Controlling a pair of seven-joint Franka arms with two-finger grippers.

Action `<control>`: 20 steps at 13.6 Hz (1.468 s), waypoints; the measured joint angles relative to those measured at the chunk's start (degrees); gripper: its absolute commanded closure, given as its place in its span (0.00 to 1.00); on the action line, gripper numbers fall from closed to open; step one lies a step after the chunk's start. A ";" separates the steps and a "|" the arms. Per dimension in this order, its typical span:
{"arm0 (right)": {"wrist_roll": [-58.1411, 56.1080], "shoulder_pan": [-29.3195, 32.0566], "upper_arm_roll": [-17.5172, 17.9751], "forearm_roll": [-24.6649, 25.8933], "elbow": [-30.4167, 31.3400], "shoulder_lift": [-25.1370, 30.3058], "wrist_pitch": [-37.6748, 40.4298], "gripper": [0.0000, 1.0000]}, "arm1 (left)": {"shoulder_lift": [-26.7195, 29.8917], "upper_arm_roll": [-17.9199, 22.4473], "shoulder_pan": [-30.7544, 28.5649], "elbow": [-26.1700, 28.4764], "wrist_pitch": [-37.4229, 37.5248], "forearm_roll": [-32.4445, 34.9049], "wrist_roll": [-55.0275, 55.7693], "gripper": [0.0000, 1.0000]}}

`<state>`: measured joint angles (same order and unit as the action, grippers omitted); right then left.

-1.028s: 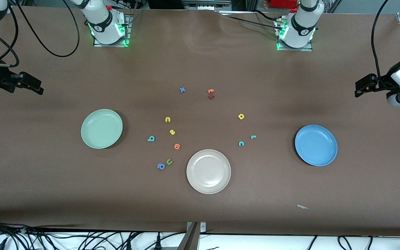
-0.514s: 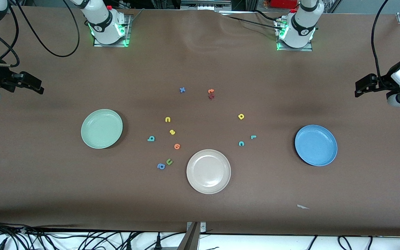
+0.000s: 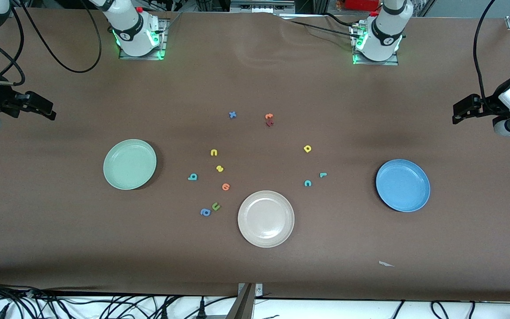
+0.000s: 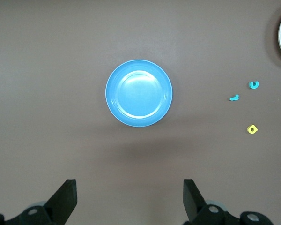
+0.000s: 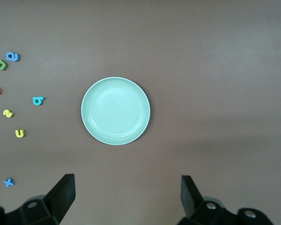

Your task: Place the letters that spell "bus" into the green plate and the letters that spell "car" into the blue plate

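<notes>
The green plate (image 3: pixel 129 164) lies toward the right arm's end and the blue plate (image 3: pixel 403 185) toward the left arm's end, both empty. Between them lie the teal b (image 3: pixel 192 177), yellow u (image 3: pixel 214 152) and yellow s (image 3: pixel 219 168). Closer to the blue plate are the teal c (image 3: pixel 307 182), yellow a (image 3: pixel 307 149) and teal r (image 3: pixel 322 174). My right gripper (image 3: pixel 48 111) hangs open high over its end of the table, looking down on the green plate (image 5: pixel 115 110). My left gripper (image 3: pixel 457 116) hangs open over its end, above the blue plate (image 4: pixel 138 93).
A cream-white plate (image 3: pixel 266 218) sits nearest the front camera, between the two letter groups. Spare letters lie about: an orange one (image 3: pixel 226 186), an olive u (image 3: pixel 216 206), a blue a (image 3: pixel 205 212), a blue x (image 3: pixel 232 114) and an orange-and-red pair (image 3: pixel 269 119).
</notes>
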<state>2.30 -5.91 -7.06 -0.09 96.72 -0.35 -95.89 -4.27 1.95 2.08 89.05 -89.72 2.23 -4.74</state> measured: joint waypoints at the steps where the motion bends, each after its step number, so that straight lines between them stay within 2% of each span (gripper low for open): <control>1: 0.00 0.00 0.00 0.00 0.00 0.00 0.00 0.00 | 0.00 0.00 0.00 0.00 0.00 0.00 0.00 0.00; 20: -0.05 -1.76 1.82 0.00 0.00 -0.32 -0.23 0.00 | -0.05 0.00 0.00 0.00 -0.01 0.00 0.00 0.00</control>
<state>2.25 -7.66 -5.24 -0.08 96.72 -0.67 -96.12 -4.32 1.94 2.09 89.05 -89.73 2.23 -4.74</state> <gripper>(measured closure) 0.000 0.000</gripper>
